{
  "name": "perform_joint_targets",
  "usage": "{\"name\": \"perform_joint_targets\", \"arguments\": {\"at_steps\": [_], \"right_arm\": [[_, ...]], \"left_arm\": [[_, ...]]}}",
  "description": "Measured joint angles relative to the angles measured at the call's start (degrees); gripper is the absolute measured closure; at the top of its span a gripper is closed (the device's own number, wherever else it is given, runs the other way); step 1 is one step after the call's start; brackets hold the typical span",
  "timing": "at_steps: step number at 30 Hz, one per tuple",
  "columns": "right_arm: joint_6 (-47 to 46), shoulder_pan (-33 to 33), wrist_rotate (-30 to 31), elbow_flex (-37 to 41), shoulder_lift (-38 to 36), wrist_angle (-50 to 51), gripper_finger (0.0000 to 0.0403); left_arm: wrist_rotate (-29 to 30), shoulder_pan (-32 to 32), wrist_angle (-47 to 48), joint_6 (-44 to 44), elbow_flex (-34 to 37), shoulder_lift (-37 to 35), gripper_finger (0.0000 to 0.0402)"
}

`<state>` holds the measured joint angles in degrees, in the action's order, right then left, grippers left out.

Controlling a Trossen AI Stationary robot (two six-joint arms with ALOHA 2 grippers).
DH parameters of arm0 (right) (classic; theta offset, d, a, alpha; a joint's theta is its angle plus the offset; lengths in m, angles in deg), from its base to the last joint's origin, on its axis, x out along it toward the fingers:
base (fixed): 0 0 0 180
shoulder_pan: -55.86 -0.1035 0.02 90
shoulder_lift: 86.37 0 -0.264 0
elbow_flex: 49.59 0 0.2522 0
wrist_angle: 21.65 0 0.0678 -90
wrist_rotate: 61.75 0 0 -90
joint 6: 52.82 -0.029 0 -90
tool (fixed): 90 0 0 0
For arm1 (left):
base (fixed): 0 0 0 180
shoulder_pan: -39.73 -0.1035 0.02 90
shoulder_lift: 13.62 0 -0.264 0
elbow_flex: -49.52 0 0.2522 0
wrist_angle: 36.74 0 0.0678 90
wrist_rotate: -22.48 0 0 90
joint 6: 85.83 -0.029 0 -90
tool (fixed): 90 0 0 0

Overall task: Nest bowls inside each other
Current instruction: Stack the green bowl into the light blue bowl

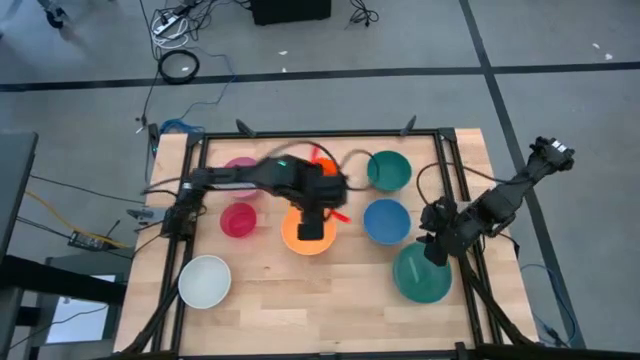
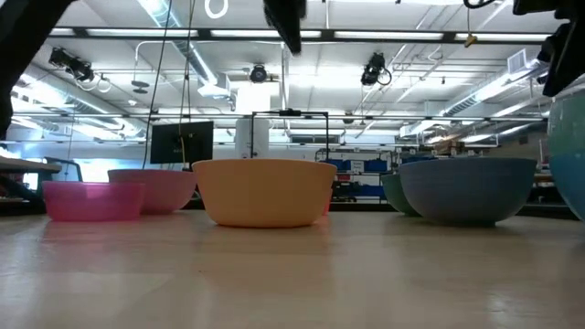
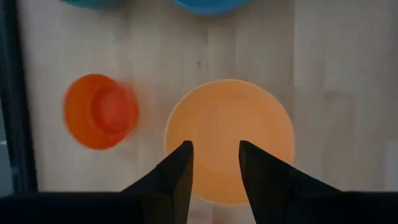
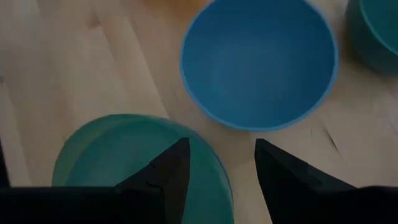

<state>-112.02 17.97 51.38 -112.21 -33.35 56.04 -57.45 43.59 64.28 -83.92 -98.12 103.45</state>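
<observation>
My left gripper (image 3: 214, 155) hangs open above the yellow-orange bowl (image 3: 230, 140), which stands on the table near its middle (image 1: 308, 238); nothing is between its fingers. A small orange-red bowl (image 3: 99, 111) stands just beyond, toward the far edge. My right gripper (image 4: 221, 155) is open above the inner rim of the large teal bowl (image 4: 124, 165) at the near right (image 1: 422, 275), with a blue bowl (image 4: 260, 62) beyond it. A magenta-red bowl (image 1: 238, 219), a pink bowl (image 1: 240, 166), a white bowl (image 1: 205, 281) and a dark green bowl (image 1: 389, 170) stand apart on the table.
Black frame rails (image 1: 180, 250) run along the table's left and right sides, and the arms' bases sit on them. Bare wood shows along the near edge between the white and teal bowls (image 1: 320, 300). Cables lie on the floor beyond the far edge.
</observation>
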Motion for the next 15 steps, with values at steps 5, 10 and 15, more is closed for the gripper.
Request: {"name": "perform_joint_targets", "arguments": {"at_steps": [5, 10, 15], "right_arm": [[-1.95, -1.91, 1.17, 0.00, 5.18, -0.77, 0.0234], [-2.96, -2.25, 1.52, 0.00, 9.09, -0.82, 0.0238], [-3.18, -2.22, 3.11, 0.00, 9.56, -1.13, 0.0248]], "left_arm": [[2.80, 0.91, 0.22, 2.81, -0.02, -8.49, 0.0264], [6.45, 1.82, -0.73, 5.23, -0.02, -15.41, 0.0265], [9.07, 2.71, -0.06, 6.26, -0.02, -19.23, 0.0265]]}}
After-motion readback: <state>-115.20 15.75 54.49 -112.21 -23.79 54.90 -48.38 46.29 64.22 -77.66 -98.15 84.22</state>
